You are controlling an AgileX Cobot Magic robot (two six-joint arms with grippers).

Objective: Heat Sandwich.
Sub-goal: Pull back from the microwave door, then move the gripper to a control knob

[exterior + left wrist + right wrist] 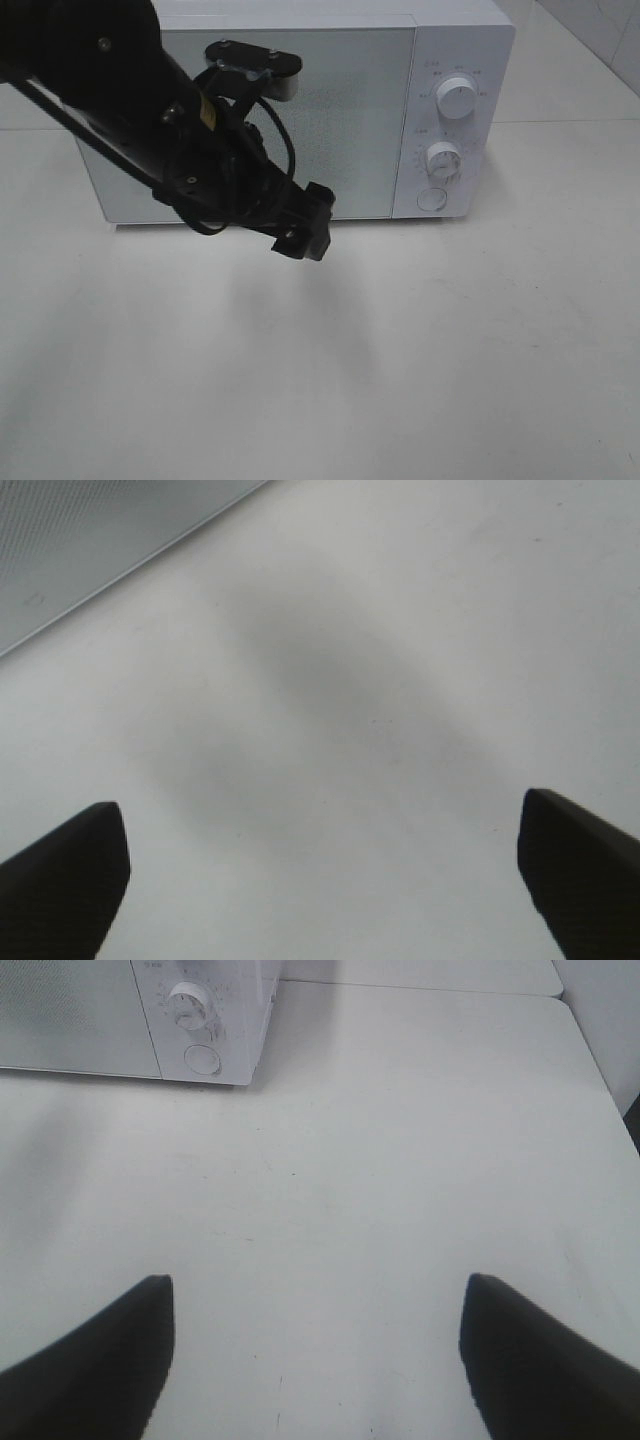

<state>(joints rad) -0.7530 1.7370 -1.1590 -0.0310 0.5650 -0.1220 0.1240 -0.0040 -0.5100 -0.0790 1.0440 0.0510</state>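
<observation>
The sandwich is out of view in every frame. A white microwave (pixel 340 110) stands at the back of the table with its door shut. My left arm reaches across the door's front, and my left gripper (pixel 302 238) hangs open and empty above the table just before the door's lower edge. The left wrist view shows its fingers wide apart (pixel 320 880) over bare table, with a corner of the microwave door (pixel 80 540). My right gripper (pixel 315 1350) is open and empty over the table, well away from the microwave (pixel 90 1020); it does not show in the exterior high view.
The microwave's panel holds an upper knob (pixel 456 98), a lower knob (pixel 442 158) and a round button (pixel 432 198). The white table (pixel 400 360) stretches in front. Its far right edge (pixel 600 1070) shows in the right wrist view.
</observation>
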